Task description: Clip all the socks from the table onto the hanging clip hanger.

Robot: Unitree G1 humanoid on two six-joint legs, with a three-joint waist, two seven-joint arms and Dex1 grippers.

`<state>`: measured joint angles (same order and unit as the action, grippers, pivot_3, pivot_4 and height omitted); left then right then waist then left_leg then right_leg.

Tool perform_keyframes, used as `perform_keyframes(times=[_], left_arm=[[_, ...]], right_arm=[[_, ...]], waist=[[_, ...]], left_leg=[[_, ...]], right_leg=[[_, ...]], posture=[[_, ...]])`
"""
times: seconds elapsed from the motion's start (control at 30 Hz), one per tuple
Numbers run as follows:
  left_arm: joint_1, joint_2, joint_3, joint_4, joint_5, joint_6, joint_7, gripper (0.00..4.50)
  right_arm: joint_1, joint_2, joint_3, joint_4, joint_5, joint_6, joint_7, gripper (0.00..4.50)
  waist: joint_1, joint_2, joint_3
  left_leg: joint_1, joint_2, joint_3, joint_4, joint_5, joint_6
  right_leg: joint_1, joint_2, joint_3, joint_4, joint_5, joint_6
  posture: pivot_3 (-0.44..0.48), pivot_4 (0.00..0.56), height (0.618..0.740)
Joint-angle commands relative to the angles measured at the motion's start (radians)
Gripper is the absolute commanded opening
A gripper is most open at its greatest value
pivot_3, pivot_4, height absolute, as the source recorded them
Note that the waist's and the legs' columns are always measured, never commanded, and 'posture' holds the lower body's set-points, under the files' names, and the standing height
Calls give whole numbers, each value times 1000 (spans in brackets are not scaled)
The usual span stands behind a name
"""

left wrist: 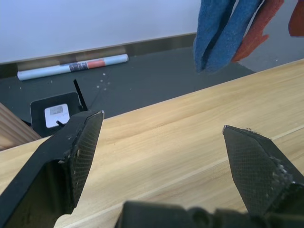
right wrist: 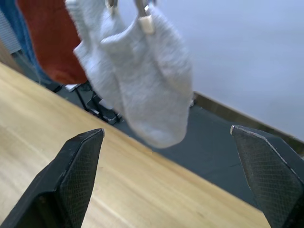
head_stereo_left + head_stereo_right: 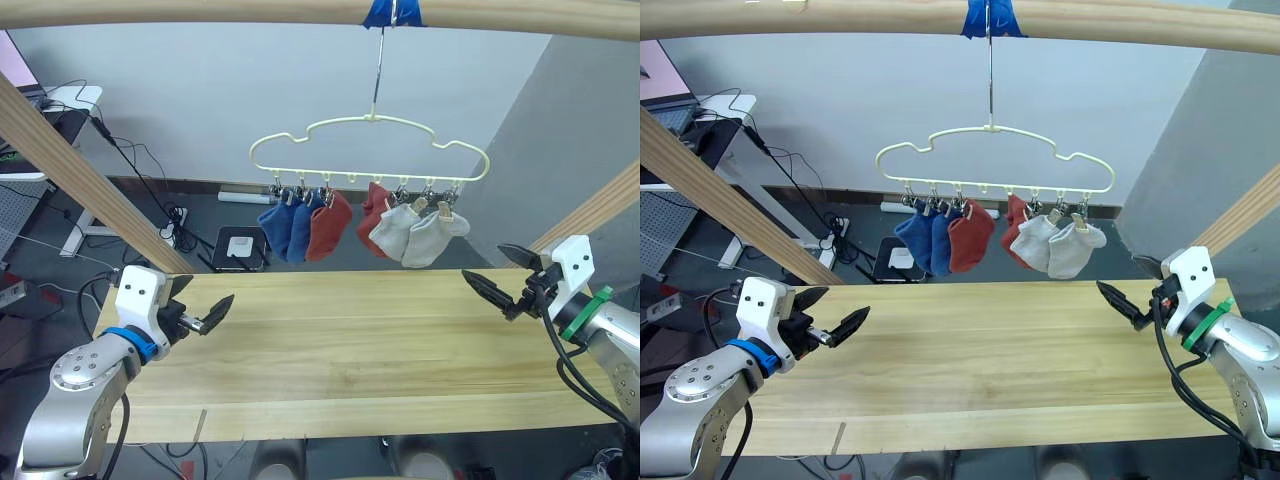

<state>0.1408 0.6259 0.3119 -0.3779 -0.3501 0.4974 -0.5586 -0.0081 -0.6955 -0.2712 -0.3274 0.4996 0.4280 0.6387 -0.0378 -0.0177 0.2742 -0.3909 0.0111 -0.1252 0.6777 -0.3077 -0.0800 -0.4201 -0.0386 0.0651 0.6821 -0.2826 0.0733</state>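
The cream clip hanger (image 3: 370,135) hangs by its metal hook from the wooden beam. Clipped along it are two blue socks (image 3: 285,228), a rust red sock (image 3: 328,226), a second rust red sock (image 3: 376,216) and two light grey socks (image 3: 418,234). The light wooden table (image 3: 350,350) below carries no socks. My left gripper (image 3: 203,303) hovers open over the table's left end. My right gripper (image 3: 505,275) is open above the right end, below and to the right of the grey socks (image 2: 142,76). The blue socks (image 1: 221,33) hang beyond the left gripper's fingers.
Slanted wooden posts (image 3: 90,180) of the frame rise at both ends of the table. On the floor behind stand a small black stand (image 3: 240,248), cables, and a rolled tube (image 1: 71,67) along the wall. A desk (image 3: 50,110) is at the far left.
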Motion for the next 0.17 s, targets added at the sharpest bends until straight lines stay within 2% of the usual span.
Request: perform_keyframes(times=[0.03, 0.17], left_arm=[[10, -13, 4, -40, -15, 5, 5, 4458], [19, -4, 4, -54, -29, 23, -16, 4458]], right_arm=[[-7, 5, -8, 3, -24, -18, -6, 4500], [-9, 6, -5, 9, -32, -17, 2, 4500]], waist=[[3, 0, -6], [5, 0, -7]], left_leg=[[0, 0, 0, 0, 0, 0], [0, 0, 0, 0, 0, 0]], right_leg=[[0, 0, 0, 0, 0, 0], [0, 0, 0, 0, 0, 0]], posture=[[-1, 204, 740], [4, 209, 740]])
